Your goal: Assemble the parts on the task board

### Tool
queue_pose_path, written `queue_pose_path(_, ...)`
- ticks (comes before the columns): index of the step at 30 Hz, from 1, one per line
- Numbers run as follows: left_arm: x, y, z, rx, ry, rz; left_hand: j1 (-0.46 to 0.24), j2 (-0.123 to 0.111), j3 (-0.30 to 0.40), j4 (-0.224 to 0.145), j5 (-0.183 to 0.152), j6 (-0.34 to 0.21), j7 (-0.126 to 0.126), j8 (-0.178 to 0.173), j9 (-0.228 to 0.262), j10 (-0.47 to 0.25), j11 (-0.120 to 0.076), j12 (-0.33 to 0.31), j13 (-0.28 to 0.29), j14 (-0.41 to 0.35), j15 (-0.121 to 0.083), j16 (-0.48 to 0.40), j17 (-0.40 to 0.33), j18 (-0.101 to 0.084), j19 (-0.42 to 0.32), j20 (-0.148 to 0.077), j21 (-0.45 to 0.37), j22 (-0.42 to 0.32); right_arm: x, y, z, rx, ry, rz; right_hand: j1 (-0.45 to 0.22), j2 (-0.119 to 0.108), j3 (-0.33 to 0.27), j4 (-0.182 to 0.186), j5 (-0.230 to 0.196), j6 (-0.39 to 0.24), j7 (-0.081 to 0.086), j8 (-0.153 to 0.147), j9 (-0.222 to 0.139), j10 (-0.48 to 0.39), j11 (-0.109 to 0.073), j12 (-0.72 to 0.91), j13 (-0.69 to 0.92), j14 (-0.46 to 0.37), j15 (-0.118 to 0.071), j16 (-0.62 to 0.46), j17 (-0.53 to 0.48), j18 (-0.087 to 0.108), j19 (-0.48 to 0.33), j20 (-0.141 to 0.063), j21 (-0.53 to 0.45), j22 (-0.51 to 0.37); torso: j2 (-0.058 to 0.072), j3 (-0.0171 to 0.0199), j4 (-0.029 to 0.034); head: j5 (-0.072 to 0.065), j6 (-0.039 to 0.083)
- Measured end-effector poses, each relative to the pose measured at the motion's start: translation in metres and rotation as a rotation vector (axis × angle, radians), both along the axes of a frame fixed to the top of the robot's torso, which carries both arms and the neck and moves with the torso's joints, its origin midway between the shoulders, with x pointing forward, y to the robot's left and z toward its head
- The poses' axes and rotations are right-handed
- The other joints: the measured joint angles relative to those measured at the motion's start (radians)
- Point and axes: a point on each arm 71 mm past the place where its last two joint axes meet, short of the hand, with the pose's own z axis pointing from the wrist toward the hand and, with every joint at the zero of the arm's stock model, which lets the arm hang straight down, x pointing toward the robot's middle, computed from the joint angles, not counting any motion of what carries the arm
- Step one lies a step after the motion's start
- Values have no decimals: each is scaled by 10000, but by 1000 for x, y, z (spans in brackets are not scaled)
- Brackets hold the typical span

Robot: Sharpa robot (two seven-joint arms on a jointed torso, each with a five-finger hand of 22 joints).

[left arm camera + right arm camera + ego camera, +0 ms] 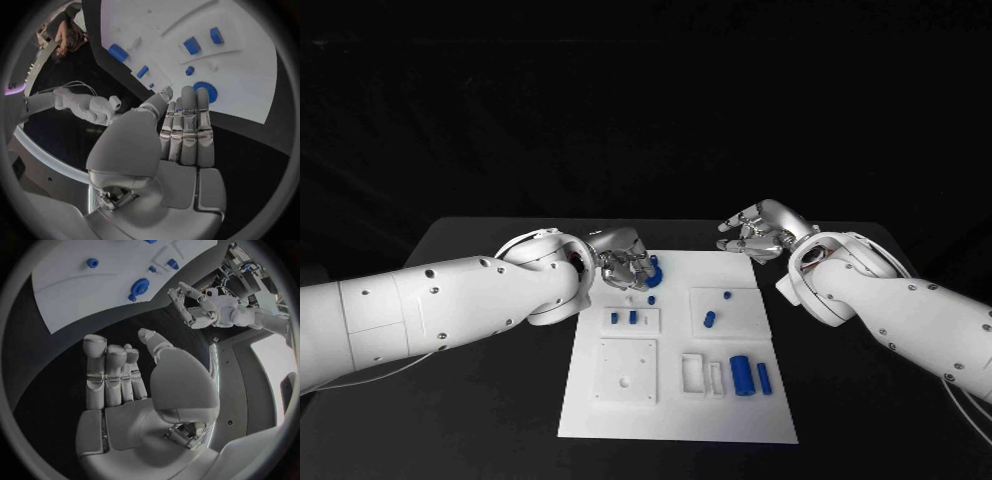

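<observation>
Now both hands hover bare over the far edge of the task board (678, 400).

Leftmost, the left hand (623, 266) hangs with fingers together and straight, nothing held, just above the blue round gear (655, 272) at the board's far left corner; it should probably come straight down and close evenly on the rim. Small blue parts (710, 320) lie mid-board. Rightmost, the right hand (762, 232) is loosely curled, holding nothing. No writing is readable.
</observation>
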Motion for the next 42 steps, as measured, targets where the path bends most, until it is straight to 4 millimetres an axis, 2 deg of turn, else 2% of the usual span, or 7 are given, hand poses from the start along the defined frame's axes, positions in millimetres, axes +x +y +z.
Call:
queue_pose_path(12, 9, -18, -18, 1059, -1398, -1077, -15, -199, 1, 109, -22, -46, -155, 0, -99, -117, -8, 0, 0, -37, -37, 320, -121, 8, 58, 82, -279, 478, 0, 2, 0, 33, -3, 47, 0, 0, 30, -30, 0, -45, 9, 0, 1, -224, 27, -494, -396, -135, 17, -293, -187, 23, 0, 0, -395, 0, 19, -2, -10, -47, 15)
queue_pose_path(19, 13, -21, -27, 1447, -1671, -1330, -23, -207, 90, 75, -22, -46, -155, 0, -102, -227, 20, 0, 1, -189, -40, 874, 46, 8, 58, 82, -279, 973, 0, 3, 0, 87, -23, 60, 0, 0, 113, -113, 0, -206, 59, 0, 1, -591, 15, -2146, -2199, -469, 65, -2065, -1633, 187, -573, 69, -3834, -608, 12, 2, -9, -65, 8)
queue_pose_path(24, 14, -23, -30, 1589, -1770, -1444, -54, -238, 118, 103, -22, -45, -155, 0, -101, -293, 62, 1, 1, -309, -15, 1037, 13, 5, 58, 82, -407, 1145, 0, 2, 0, 235, -48, 39, 41, -40, 182, -114, 0, -566, 172, -35, -11, -595, 224, -4152, -4854, -948, 343, -4503, -3483, 245, -1294, 342, -5252, -2740, 7, 2, -15, -65, 0)
queue_pose_path(27, 15, -24, -31, 1642, -1802, -1497, -95, -279, 118, 103, -22, -46, -155, 0, -101, -328, 29, 1, 1, -309, -15, 1108, -60, 7, 95, 118, -539, 1249, 1, 1, 0, 421, -11, 17, 74, -74, 385, 4, 0, -777, 311, -35, -15, -674, 496, -5843, -6896, -1532, 798, -6188, -4965, 153, -2611, 767, -5286, -4422, 1, 4, -15, -65, -1)
queue_pose_path(30, 16, -24, -32, 1687, -1838, -1519, -94, -279, 118, 103, -22, -208, -207, 0, -115, -364, 63, 1, 2, -309, -15, 1137, -95, 5, 171, 82, -622, 1310, 2, -1, -1, 767, 159, 0, -42, -97, 864, 142, -21, -979, 441, -35, -28, -744, 1011, -7865, -9315, -1975, 1326, -8025, -6818, 153, -3873, 1395, -5292, -6583, -1, 5, -12, -76, -2)
queue_pose_path(34, 17, -23, -32, 1734, -1870, -1521, -94, -278, 118, 103, -22, -208, -207, 0, -115, -364, 63, 1, 2, -310, -15, 1212, -122, 4, 187, 98, -733, 1384, 2, -2, -2, 1284, 407, 18, -64, -119, 942, 115, -21, -1062, 524, -35, -29, -1151, 1313, -8559, -10101, -2474, 1834, -8492, -9418, 153, -4379, 1918, -5292, -9767, -4, 11, -6, -77, -3)
queue_pose_path(42, 17, -24, -37, 1789, -1817, -1530, -147, -330, 138, 123, -23, -170, -170, 1, -115, -568, 74, 1, 2, -381, -18, 1277, -220, 4, 293, 98, -1036, 1449, 3, -2, -2, 2227, 584, 272, -11, -66, 1474, -220, -21, -1110, 572, -35, -28, -1342, 1373, -8560, -10160, -2634, 1917, -8510, -9907, 154, -4051, 2054, -5164, -12342, -5, 12, 1, -88, -3)
